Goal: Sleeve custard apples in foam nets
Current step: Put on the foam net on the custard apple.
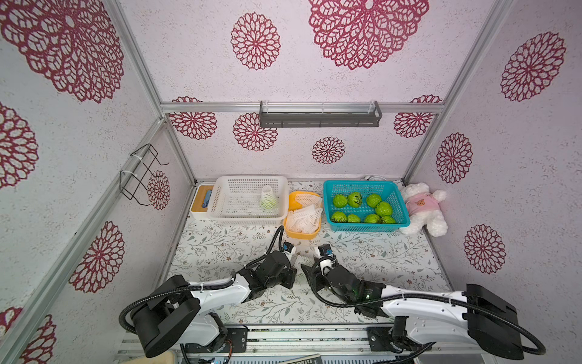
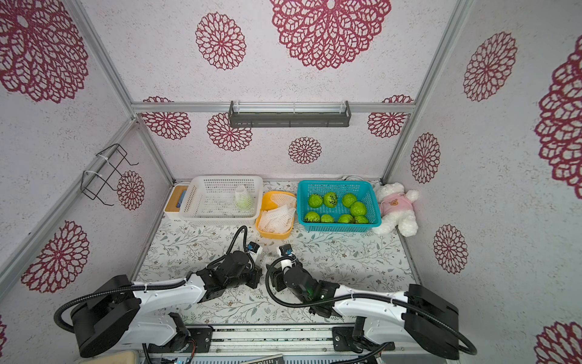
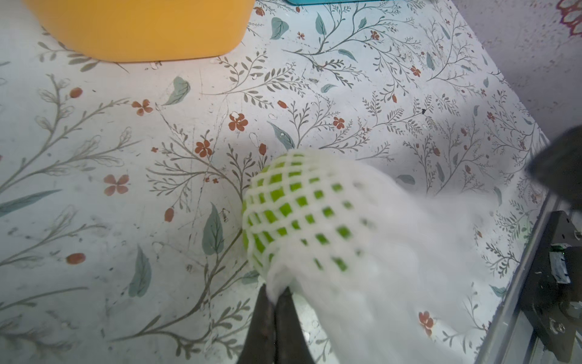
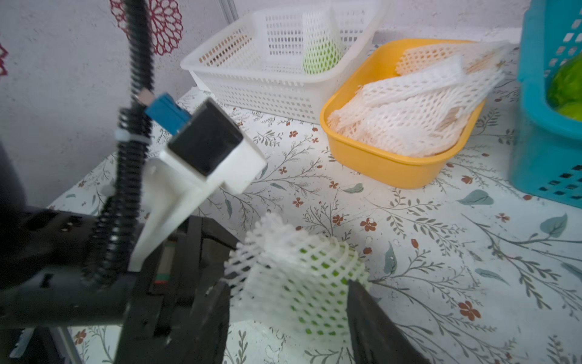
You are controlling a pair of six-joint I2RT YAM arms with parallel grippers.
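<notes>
One custard apple (image 3: pixel 299 214), sleeved in a white foam net (image 3: pixel 362 239), lies on the flowered table between my two grippers; it also shows as the netted fruit (image 4: pixel 302 277) in the right wrist view. My left gripper (image 3: pixel 277 291) is shut, pinching a fold of the net's edge. My right gripper (image 4: pixel 288 283) is open, one finger on each side of the netted fruit. In a top view both arms nearly hide this fruit (image 1: pixel 304 260). Several bare custard apples (image 1: pixel 355 199) sit in the teal basket (image 1: pixel 359 182). Spare foam nets (image 1: pixel 304 217) fill the yellow tub (image 1: pixel 300 234).
At the back left a white perforated basket (image 1: pixel 252 179) holds one sleeved fruit (image 1: pixel 268 198). A wood-topped box (image 1: pixel 201 201) stands to its left. A white teddy bear (image 1: pixel 423 208) lies against the right wall. Walls enclose the table on three sides.
</notes>
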